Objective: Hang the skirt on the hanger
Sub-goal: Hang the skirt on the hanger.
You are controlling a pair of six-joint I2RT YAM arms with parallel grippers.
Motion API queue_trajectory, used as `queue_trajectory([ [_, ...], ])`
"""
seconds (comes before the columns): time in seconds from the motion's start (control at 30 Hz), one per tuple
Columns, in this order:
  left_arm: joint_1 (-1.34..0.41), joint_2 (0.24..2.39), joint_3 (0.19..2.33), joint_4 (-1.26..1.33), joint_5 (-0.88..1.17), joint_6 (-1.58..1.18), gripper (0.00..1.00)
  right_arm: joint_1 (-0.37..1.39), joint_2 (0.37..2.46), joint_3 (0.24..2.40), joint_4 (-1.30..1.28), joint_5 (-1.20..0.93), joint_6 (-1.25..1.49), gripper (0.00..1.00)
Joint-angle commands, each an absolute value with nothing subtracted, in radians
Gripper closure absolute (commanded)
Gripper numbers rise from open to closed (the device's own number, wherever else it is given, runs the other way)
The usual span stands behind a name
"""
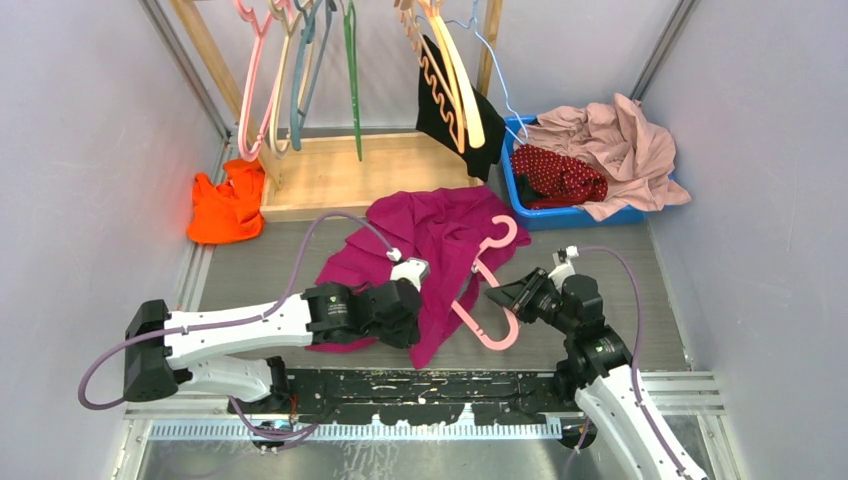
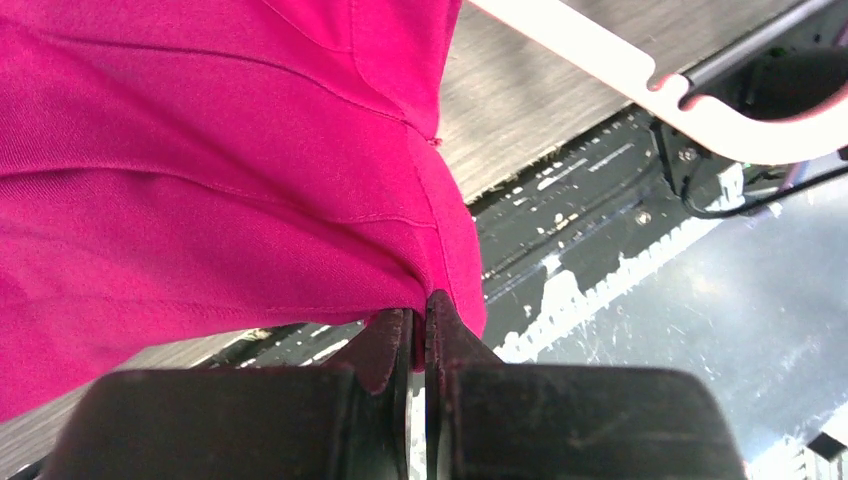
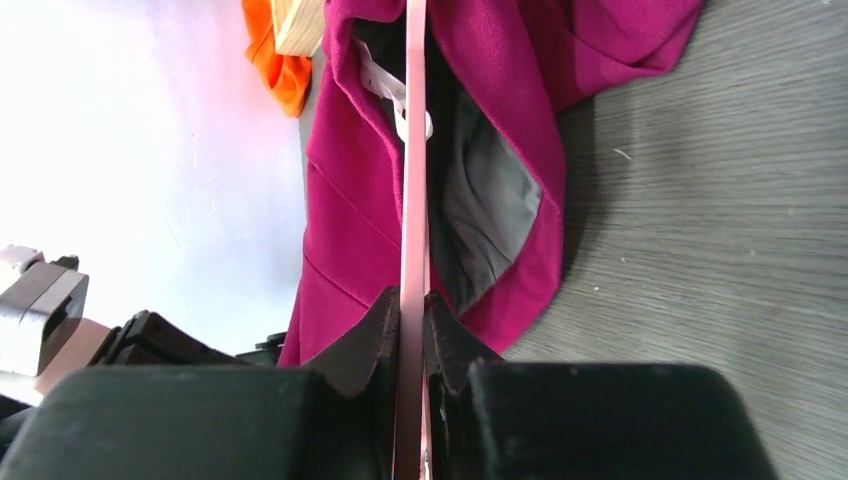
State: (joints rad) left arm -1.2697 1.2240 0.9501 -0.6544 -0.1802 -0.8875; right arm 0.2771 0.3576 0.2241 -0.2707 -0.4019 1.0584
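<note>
Left tool (image 2: pixel 420 308) pinches the plain magenta fabric skirt (image 1: pixel 440 225); right tool (image 3: pixel 412 300) clamps the thin pink plastic hanger (image 3: pixel 413 150). The skirt looks limp and light, probably best gripped at its waistband.

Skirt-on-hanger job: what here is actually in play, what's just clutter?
In play: pink hanger, in right claw; magenta skirt, pinched by left claw.
Lying about: orange cloth; dotted red garment, untouched in blue bin; pale pink garment; black garment; rack hangers.
</note>
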Motion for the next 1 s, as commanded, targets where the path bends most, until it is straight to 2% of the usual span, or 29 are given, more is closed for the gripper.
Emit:
queue_trajectory([
  [0.0,-1.322,1.169,1.048,-0.667,-0.119,-0.91,1.0,0.322,0.406,0.295,-0.071,-0.275,1.085,0.99],
  [0.4,-1.336,1.133,1.263,-0.69,-0.105,-0.856,1.0,0.632,0.622,0.376,0.087,0.024,1.06,0.99],
  [0.63,-1.336,1.161,1.288,-0.643,-0.044,-0.854,1.0,0.847,0.733,0.428,0.154,0.23,1.055,0.99],
  [0.97,-1.346,1.134,1.22,-0.597,0.009,-0.89,1.0,0.916,0.729,0.483,0.142,0.469,1.101,0.99],
])
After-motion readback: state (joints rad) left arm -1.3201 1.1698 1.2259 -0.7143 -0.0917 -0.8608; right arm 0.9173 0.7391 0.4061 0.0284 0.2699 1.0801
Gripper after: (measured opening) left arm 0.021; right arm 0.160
